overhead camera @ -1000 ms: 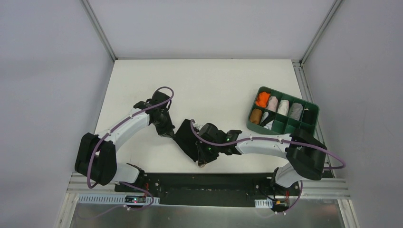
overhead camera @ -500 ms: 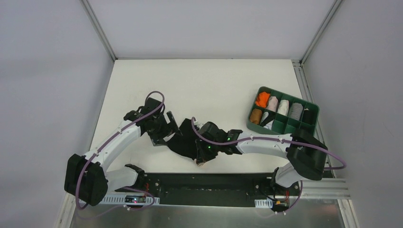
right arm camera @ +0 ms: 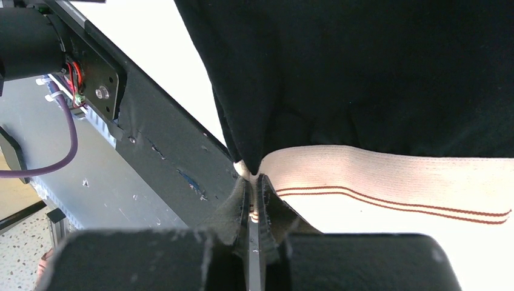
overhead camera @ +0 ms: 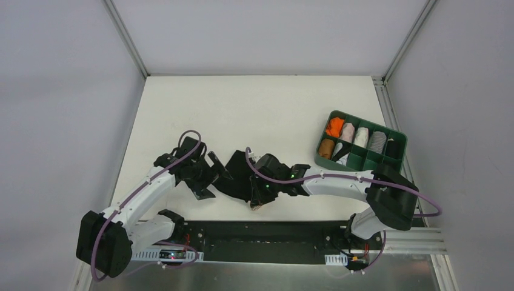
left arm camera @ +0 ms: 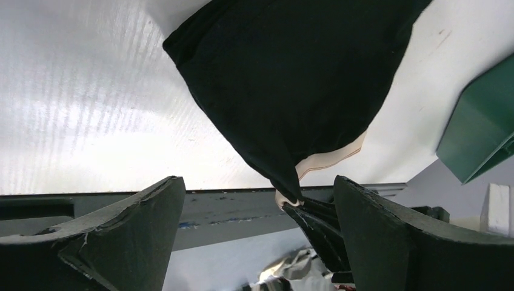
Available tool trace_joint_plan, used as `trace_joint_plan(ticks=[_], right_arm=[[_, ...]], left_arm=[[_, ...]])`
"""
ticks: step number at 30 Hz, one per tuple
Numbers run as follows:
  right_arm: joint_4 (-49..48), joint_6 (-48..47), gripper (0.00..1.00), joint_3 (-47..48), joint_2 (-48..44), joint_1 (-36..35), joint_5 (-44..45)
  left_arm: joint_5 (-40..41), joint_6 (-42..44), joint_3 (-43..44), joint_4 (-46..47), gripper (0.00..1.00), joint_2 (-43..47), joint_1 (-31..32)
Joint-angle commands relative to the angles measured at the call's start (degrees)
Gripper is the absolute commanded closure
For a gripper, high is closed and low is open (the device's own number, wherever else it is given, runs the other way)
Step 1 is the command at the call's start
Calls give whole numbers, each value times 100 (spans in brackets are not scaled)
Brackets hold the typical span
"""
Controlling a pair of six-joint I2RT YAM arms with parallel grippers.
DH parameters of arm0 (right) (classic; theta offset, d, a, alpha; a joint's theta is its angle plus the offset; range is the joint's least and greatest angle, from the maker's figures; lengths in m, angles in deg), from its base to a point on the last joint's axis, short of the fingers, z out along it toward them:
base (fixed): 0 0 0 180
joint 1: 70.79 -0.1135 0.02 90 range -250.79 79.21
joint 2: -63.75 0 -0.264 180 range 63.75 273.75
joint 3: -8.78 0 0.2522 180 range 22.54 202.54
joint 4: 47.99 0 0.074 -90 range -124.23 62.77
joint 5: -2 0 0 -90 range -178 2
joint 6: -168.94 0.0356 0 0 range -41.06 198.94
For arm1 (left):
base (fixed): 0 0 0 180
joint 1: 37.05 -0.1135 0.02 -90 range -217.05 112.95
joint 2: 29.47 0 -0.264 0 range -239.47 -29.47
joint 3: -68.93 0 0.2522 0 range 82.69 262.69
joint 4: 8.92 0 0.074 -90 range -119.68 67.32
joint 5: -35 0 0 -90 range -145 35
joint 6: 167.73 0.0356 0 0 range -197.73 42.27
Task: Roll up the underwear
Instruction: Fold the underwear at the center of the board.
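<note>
The black underwear (overhead camera: 239,177) lies bunched on the white table near its front edge, the pale waistband (right arm camera: 394,176) with thin red lines at its near end. My right gripper (overhead camera: 258,204) is shut on a corner of that waistband, pinching it between the fingertips (right arm camera: 253,189). My left gripper (overhead camera: 211,180) stands wide open just left of the fabric, with nothing between its fingers (left arm camera: 121,236). In the left wrist view the underwear (left arm camera: 291,79) hangs ahead of the open jaws, apart from them, and the right gripper's fingers (left arm camera: 318,225) hold its lower tip.
A green compartment tray (overhead camera: 397,134) with several rolled garments, orange, white, grey and brown, sits at the right of the table; its corner (left arm camera: 479,133) shows in the left wrist view. The dark rail (overhead camera: 260,233) runs along the table's near edge, close under the right gripper.
My left gripper has opened, let go of the underwear and drawn back toward the near left. The fabric's left edge has shifted a little. The right gripper keeps its grip in place.
</note>
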Motion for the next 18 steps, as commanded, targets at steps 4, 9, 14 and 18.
trace_joint_plan(ticks=[4, 9, 14, 18], right_arm=[[-168, 121, 100, 28, -286, 55, -86], [-242, 180, 100, 27, -259, 71, -121], [-267, 224, 100, 24, -250, 104, -154], [-266, 248, 100, 3, -253, 118, -147]], left_arm=[[-430, -645, -435, 835, 1, -288, 308], [57, -1190, -820, 1597, 21, -265, 751], [154, -1409, -1095, 2137, 27, -333, 796], [189, -1427, -1166, 2222, 26, -393, 809]])
